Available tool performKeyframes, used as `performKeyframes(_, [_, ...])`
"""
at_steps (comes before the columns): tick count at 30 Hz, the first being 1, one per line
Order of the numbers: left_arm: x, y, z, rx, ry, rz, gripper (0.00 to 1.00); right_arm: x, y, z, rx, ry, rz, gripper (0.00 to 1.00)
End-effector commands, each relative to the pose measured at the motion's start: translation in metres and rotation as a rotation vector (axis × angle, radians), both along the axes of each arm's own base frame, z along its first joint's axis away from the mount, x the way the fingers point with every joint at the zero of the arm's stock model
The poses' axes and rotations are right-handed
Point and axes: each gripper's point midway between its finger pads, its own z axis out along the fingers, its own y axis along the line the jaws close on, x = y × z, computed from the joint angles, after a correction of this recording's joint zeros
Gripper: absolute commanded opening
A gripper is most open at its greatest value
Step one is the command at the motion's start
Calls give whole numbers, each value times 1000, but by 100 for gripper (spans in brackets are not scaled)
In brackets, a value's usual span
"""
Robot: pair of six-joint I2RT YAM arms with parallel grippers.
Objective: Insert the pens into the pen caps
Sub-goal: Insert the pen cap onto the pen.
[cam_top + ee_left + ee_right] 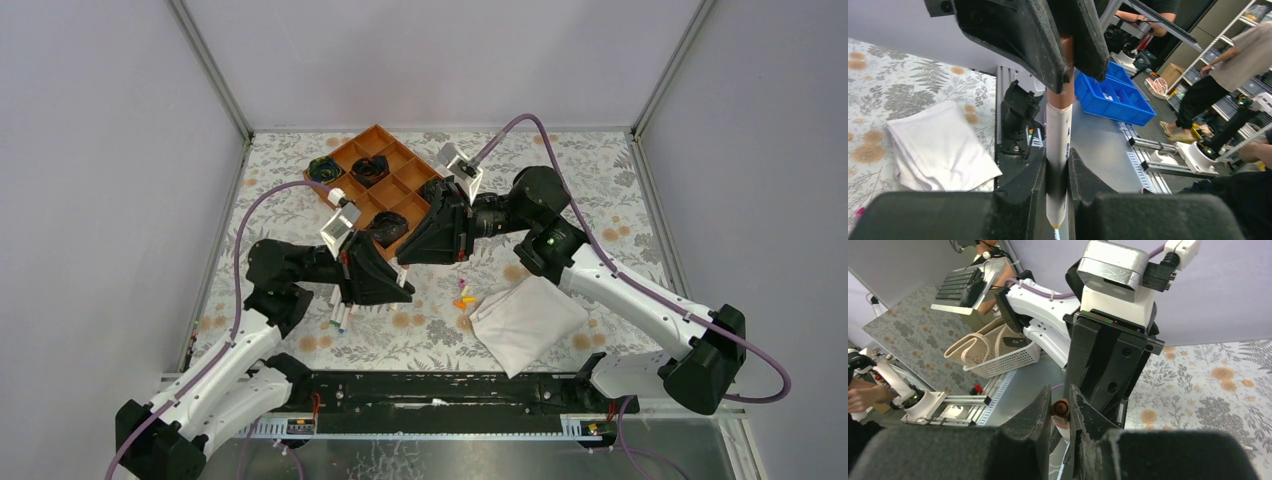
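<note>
Your left gripper (pixel 1056 172) is clamped on a white pen (pixel 1058 125), held above the middle of the desk (pixel 600 170). Your right gripper (pixel 1060 402) faces it, jaws pinched on an orange-brown cap (pixel 1062 95) that meets the barrel end to end. The spare pens (pixel 340 318) lie left of centre, beside the left arm. The loose caps (pixel 463 297) sit near the centre, just beside the folded cloth (pixel 525 320) by the near edge. An orange tray (pixel 378 131) sits at the far edge.

Floral table (pixel 600 170): orange tray (pixel 378 129) at the back, white cloth (pixel 525 322) nearer, pen caps (pixel 464 298) just beside it, pens (pixel 340 320) further left.
</note>
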Motion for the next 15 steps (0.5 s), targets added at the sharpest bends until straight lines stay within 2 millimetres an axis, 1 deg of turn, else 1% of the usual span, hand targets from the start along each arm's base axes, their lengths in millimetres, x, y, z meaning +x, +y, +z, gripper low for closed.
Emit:
performKeyframes(1, [7,4,55,-161,-82,77,0,-65,-15,-11,-62,50,298,0])
performKeyframes(3, [5,4,58,-166,-80,68,0,-70,-15,-11,-62,43,319,0])
performKeyframes(8, [6,4,65,-177,-80,70,0,-75,-15,-15,-67,39,335,0])
performKeyframes(15, [9,5,79,-213,-81,98,0,-77,-10,-33,-112,64,334,0])
